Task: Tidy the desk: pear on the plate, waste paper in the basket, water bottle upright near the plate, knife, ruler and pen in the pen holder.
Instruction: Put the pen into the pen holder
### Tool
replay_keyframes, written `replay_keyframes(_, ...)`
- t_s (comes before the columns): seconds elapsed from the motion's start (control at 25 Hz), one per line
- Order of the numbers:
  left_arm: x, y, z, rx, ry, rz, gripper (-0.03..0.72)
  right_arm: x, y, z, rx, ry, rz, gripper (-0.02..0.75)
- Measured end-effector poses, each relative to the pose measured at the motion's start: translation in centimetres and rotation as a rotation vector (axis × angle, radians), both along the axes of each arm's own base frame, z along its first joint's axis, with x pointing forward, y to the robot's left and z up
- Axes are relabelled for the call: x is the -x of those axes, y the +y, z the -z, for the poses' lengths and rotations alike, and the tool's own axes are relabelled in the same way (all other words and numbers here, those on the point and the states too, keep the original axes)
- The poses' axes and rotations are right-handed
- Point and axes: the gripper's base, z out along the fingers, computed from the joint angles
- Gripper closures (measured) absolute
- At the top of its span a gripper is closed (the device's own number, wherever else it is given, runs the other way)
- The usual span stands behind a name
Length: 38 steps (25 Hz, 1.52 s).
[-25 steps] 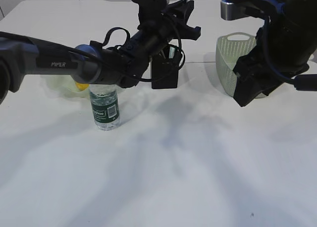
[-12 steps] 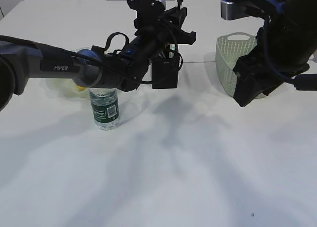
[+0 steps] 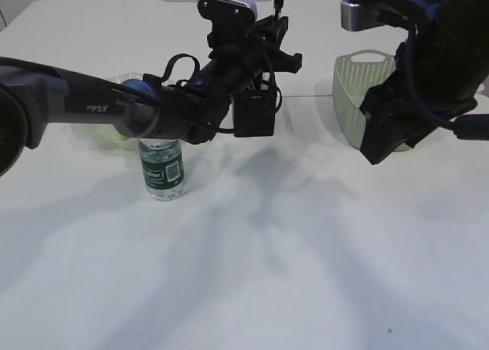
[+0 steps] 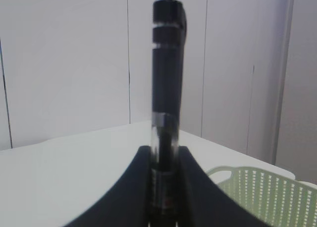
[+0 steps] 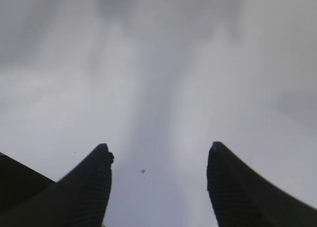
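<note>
Left tool [image 4: 166, 187] clamped narrow; right tool [image 5: 158, 162] spread wide apart.

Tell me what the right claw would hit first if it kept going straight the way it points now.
Most likely only the bare white table. The right claw stands open and empty, and its wrist view shows nothing but tabletop between and beyond the tips. The basket sits behind that arm, apparently off this line, though depth is unclear.
</note>
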Motion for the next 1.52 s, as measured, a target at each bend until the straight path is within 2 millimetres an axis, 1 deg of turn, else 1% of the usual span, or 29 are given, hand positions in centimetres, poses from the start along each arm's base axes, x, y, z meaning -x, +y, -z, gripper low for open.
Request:
replay_keyframes(0.36, -0.1, -0.1, 0.7, -0.025, 0.039, 0.0, 0.621, 0.0, 0.0, 0.0, 0.0, 0.0, 0.0, 0.284)
replay_keyframes(0.6, -0.1, -0.1, 1.7, -0.036, 0.055, 0.0, 0.621, 0.0, 0.0, 0.0, 0.0, 0.0, 0.0, 0.284)
replay_keyframes(1.28, -0.2, -0.1, 1.6, -0.028, 0.051, -0.003, 0.621, 0.0, 0.0, 0.0, 0.0, 0.0, 0.0, 0.284)
replay_keyframes(1.52, -0.3, 0.0, 1.8, -0.035, 0.093, -0.015, 0.621, 0.0, 0.0, 0.0, 0.0, 0.0, 0.0, 0.283)
